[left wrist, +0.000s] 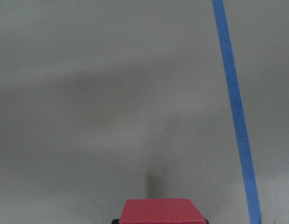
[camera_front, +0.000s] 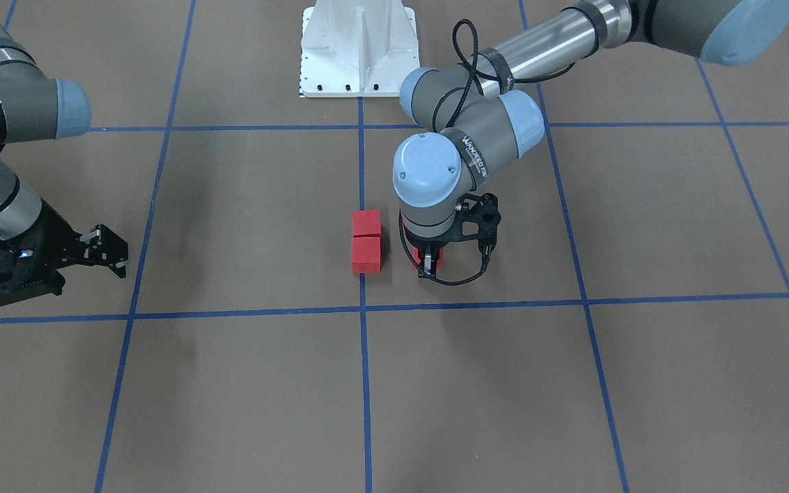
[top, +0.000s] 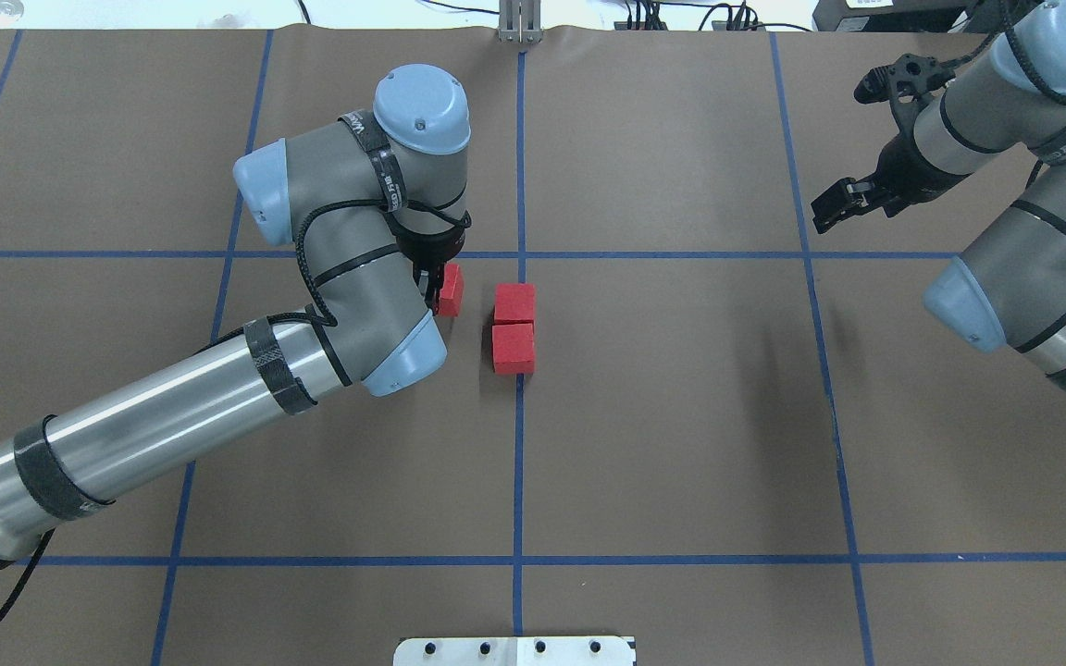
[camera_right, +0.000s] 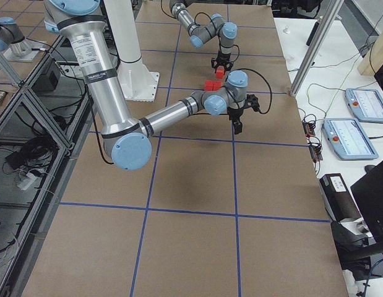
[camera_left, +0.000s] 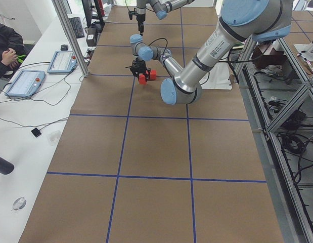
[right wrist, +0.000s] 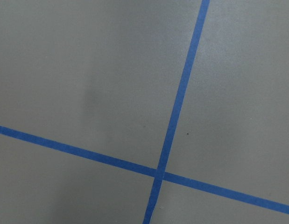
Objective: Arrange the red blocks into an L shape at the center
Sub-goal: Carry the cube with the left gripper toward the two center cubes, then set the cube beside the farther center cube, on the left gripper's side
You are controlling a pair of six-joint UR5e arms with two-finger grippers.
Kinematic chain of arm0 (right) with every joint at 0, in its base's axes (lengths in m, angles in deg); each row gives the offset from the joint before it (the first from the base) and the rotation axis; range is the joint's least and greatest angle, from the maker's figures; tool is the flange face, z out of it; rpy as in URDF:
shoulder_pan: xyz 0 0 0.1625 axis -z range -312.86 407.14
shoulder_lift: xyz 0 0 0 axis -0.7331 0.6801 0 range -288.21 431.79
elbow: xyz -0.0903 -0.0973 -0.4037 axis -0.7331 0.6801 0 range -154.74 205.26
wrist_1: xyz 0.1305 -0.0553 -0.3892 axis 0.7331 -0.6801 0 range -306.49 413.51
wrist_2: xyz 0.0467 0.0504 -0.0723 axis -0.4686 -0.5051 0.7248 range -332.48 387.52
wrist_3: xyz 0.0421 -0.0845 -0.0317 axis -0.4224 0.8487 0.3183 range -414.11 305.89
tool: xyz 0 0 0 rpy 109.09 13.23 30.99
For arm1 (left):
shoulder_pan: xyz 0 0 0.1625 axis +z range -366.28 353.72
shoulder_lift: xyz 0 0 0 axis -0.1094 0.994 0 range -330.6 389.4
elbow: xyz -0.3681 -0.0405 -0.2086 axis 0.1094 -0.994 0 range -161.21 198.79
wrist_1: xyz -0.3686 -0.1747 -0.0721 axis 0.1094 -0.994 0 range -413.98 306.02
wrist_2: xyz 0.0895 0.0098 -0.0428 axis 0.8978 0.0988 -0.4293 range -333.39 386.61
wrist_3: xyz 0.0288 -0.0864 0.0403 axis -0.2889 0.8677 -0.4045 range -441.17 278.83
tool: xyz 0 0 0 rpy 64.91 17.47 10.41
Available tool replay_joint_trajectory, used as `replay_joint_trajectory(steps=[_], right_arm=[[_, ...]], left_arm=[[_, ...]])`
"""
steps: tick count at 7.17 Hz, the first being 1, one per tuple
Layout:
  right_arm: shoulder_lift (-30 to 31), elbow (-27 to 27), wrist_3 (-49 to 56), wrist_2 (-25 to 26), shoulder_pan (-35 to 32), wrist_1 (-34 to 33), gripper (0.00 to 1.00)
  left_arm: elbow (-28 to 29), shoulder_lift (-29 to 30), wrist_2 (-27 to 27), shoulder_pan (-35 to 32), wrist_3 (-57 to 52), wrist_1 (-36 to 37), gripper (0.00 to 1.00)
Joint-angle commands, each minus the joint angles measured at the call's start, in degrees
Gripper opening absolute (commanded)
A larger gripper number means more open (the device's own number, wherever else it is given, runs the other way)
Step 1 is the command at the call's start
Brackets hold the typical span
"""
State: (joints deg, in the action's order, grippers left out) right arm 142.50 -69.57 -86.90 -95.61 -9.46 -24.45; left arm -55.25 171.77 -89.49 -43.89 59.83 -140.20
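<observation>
Two red blocks [camera_front: 366,223] [camera_front: 366,253] lie touching in a short row on the brown floor by the middle blue tape line [camera_front: 361,164]. In the overhead view they are the far block [top: 514,302] and the near block [top: 513,348]. My left gripper [camera_front: 427,263] points straight down and is shut on the third red block [top: 449,289], a small gap to the side of the row's far end. The left wrist view shows this block [left wrist: 163,212] between the fingers, low over the floor. My right gripper [camera_front: 112,250] is open and empty, far from the blocks.
The white metal base [camera_front: 357,48] stands at the robot's side of the table. Blue tape lines [right wrist: 174,121] form a grid on the brown floor. My left forearm [top: 172,407] reaches across the floor toward the blocks.
</observation>
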Motion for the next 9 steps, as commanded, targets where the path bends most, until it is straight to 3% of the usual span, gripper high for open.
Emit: replay_joint_trajectory(steps=[1, 4, 9], right_arm=[[-0.04, 0.0, 0.01, 0.0, 0.09, 0.0, 0.99], [-0.13, 0.0, 0.01, 0.0, 0.0, 0.0, 0.99], [-0.13, 0.17, 0.01, 0.09, 0.09, -0.09, 0.99]], left_arm=[[0.13, 0.44, -0.1, 0.08, 0.59, -1.14, 0.0], [2.57, 0.62, -0.1, 0.87, 0.59, -4.82, 0.0], [2.76, 0.8, -0.1, 1.93, 1.29, -4.92, 0.0]])
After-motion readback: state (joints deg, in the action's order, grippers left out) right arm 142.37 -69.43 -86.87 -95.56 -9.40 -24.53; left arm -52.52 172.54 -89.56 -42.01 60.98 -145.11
